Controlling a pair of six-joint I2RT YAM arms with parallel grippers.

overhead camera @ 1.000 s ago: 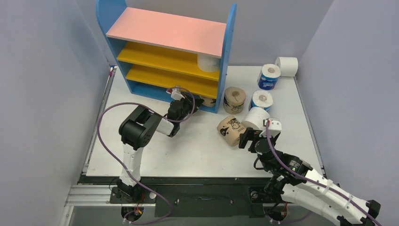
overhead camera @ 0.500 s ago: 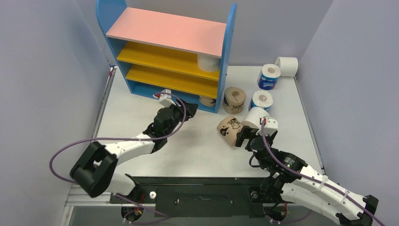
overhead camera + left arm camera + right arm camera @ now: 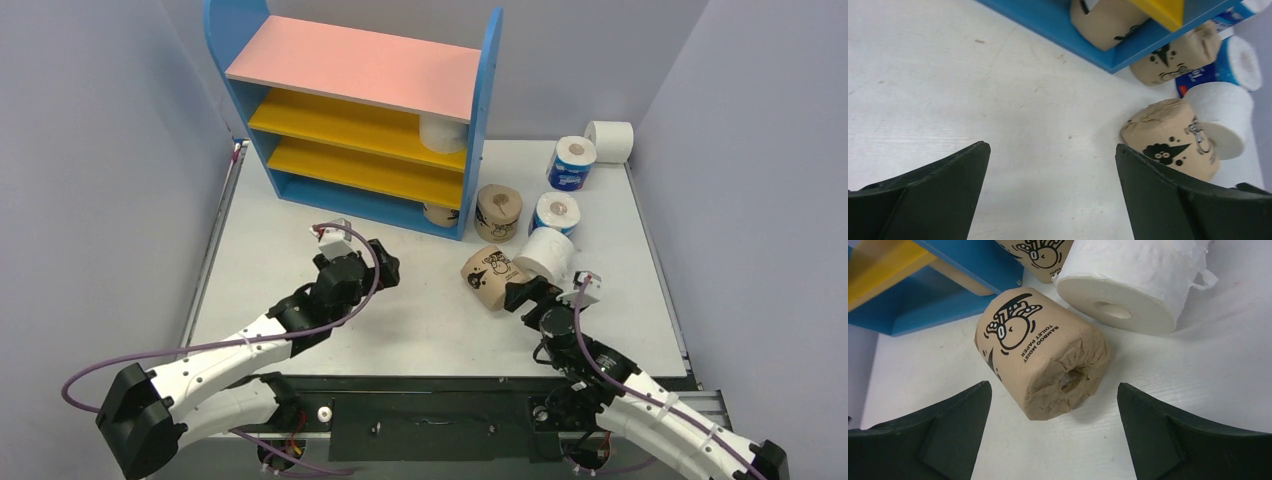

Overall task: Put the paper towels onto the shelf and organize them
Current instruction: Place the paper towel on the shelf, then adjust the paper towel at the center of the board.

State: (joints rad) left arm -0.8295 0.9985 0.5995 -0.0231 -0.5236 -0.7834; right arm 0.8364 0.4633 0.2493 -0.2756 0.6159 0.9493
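Observation:
The shelf point(image 3: 300, 185) stands at the back left. It holds a white roll point(image 3: 443, 133) on a yellow tier and a tan printed roll point(image 3: 440, 214) point(image 3: 1105, 20) on the bottom tier. My left gripper point(image 3: 385, 268) point(image 3: 1051, 146) hovers open and empty over bare table in front of the shelf. My right gripper point(image 3: 520, 295) point(image 3: 1054, 386) is open. Its fingers straddle the near end of a lying tan roll point(image 3: 488, 277) point(image 3: 1038, 355) without touching it. A white roll point(image 3: 546, 253) point(image 3: 1133, 285) leans against that tan roll.
Right of the shelf stand another tan roll point(image 3: 498, 212), two blue-wrapped rolls point(image 3: 555, 212) point(image 3: 571, 163), and a white roll point(image 3: 610, 140) lying at the far right corner. Grey walls close in both sides of the table point(image 3: 300, 330).
My left gripper has opened and drawn back from the shelf's bottom tier, leaving the tan roll there. My right gripper has opened slightly wider and shifted at the lying tan roll.

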